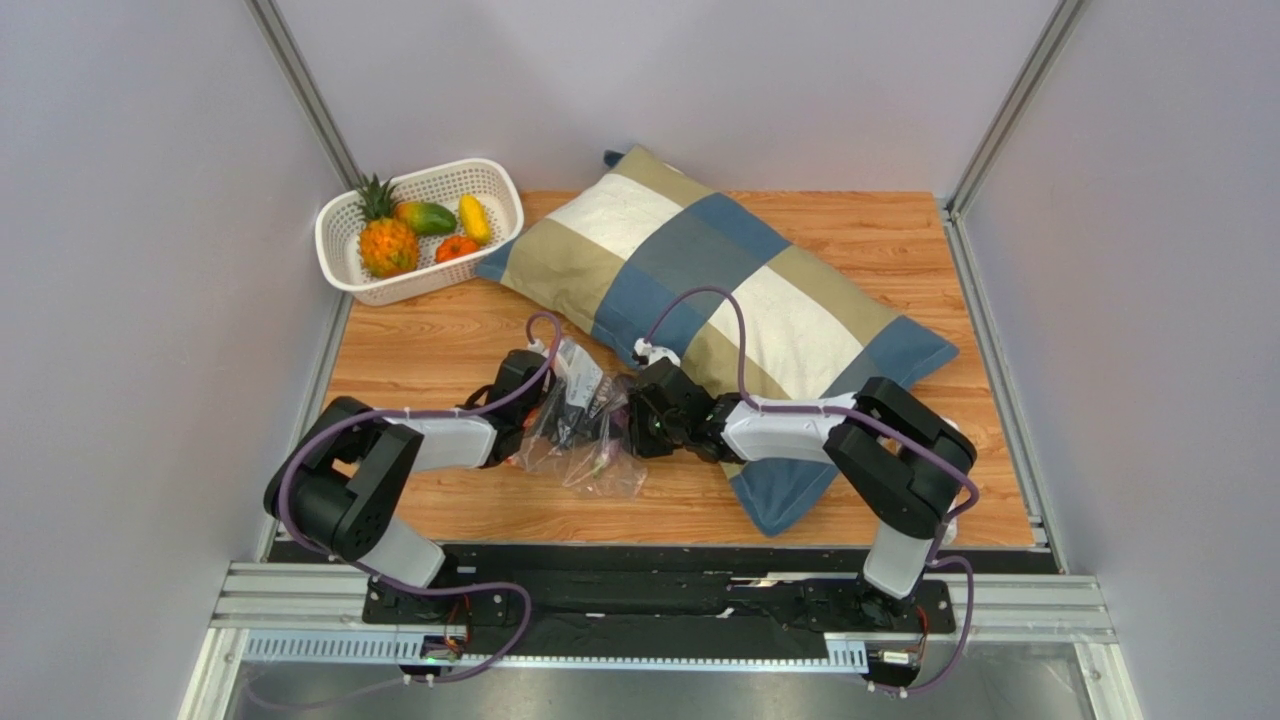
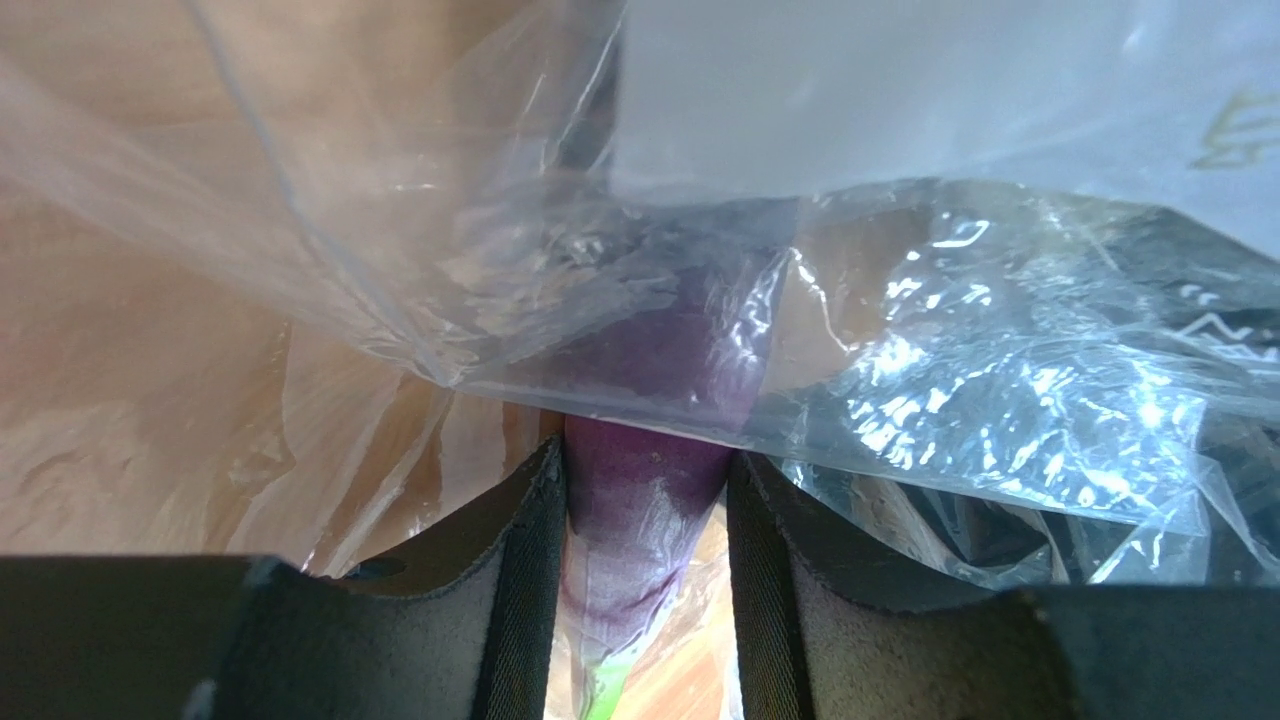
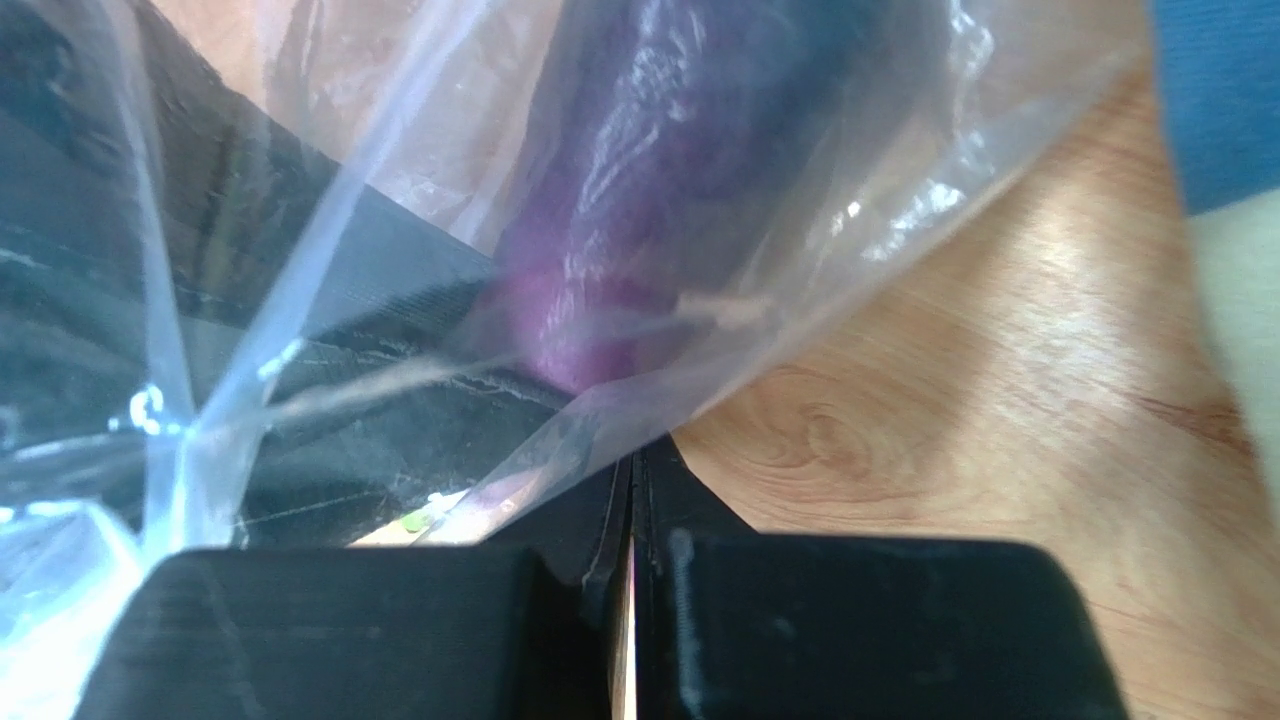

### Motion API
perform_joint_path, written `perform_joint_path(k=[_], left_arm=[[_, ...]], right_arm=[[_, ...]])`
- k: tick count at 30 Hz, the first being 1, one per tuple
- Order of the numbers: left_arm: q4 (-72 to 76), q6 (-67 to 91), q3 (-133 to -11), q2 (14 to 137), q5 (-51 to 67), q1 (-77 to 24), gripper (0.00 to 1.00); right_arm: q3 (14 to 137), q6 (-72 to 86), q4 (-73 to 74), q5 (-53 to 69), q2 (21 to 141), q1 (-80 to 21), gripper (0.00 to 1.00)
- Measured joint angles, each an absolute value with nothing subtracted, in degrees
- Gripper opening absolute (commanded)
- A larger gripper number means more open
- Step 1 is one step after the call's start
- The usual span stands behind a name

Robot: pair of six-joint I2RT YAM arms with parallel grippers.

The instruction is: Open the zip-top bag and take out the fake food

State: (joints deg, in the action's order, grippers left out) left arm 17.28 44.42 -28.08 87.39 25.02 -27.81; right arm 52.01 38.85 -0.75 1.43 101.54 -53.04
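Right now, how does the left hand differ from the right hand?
The left hand grips the purple eggplant, fingers apart; the right hand is pinched shut on the thin zip-top bag. The left hand reaches in over the table, the right hand past the pillow. Both are black and meet at the bag.

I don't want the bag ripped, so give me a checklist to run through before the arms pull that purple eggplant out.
1. Right claw shut on the zip-top bag edge: ok.
2. Eggplant sits in the left claw, touching both sides: ok.
3. Plastic trapped in that grip: cannot tell.
4. Eggplant clear of the bag: not ok, it is inside.
5. Basket seems to have room beside the fake food in it: ok.
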Motion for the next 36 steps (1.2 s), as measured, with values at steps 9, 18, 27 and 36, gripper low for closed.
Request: perform_joint_path(k=[9, 18, 27, 36], left_arm=[[19.9, 45.7, -28.3, 87.7, 21.0, -29.3, 0.02], [1.1, 41.2, -24.9, 68.2, 15.0, -29.6, 0.00], [-12.0, 40.8, -27.6, 51.8, 19.6, -29.6, 0.00], [-18.0, 43.5, -29.5, 47.9, 23.9, -29.6, 0.00]], right_arm=[[52.1, 38.3, 2.2, -0.6, 100.3, -53.5, 0.00], [51.7, 35.6, 8.3, -3.5, 92.8, -53.7, 0.41], [43.9, 32.8, 9.7, 3.6, 78.4, -53.5, 0.82], [32.2, 26.0, -1.3, 17.3, 68.7, -54.7, 0.92]])
